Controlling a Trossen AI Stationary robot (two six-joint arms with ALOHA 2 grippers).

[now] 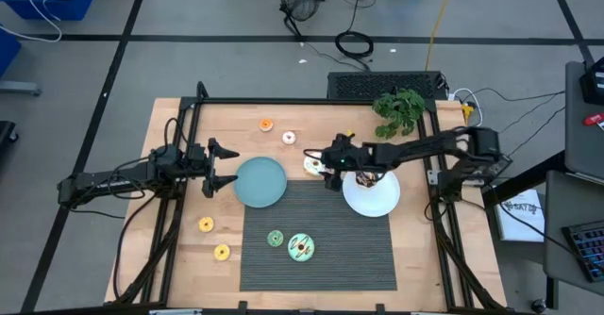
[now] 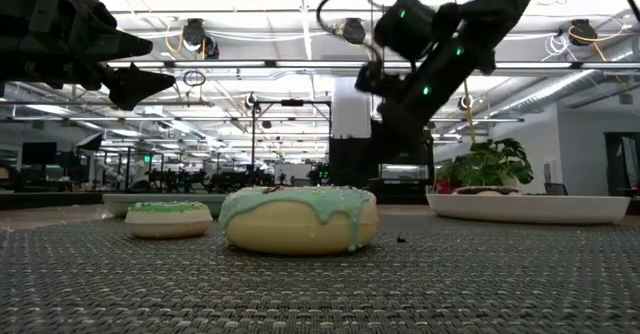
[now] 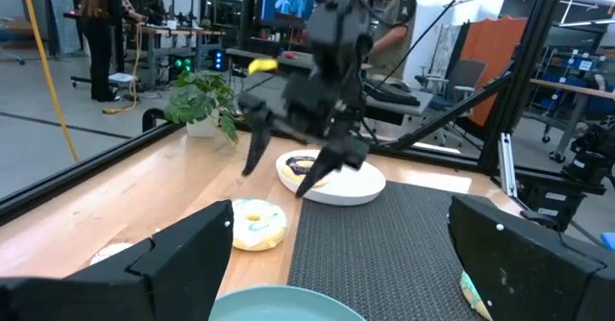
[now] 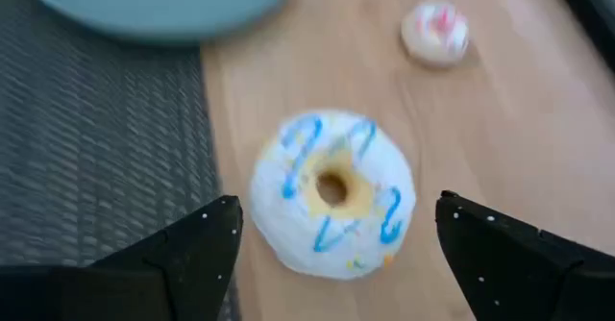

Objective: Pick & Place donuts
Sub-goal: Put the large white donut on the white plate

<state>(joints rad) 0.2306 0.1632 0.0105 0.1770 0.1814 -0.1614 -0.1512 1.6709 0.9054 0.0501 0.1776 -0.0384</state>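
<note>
- On the counter [image 1: 179, 277], just off the mat's edge, a white donut with blue squiggles [image 4: 332, 193] lies flat between the teal plate [image 1: 260, 182] and white plate [image 1: 371, 193].
- The right gripper [image 4: 332, 239] hovers above it, fingers spread wide and empty, apparently lined up to grasp.
- The left gripper [image 1: 225, 168] waits beside the teal plate, fingers apart, holding nothing.

White donut [image 4: 332, 193]: blue squiggles. Large donut [image 2: 299, 218]: mint icing, tan base. Plates: teal [image 1: 260, 182] and white [image 1: 371, 196]. Mat [image 1: 321, 258]: dark grey weave. Bench [image 1: 179, 249]: light wood.
</note>
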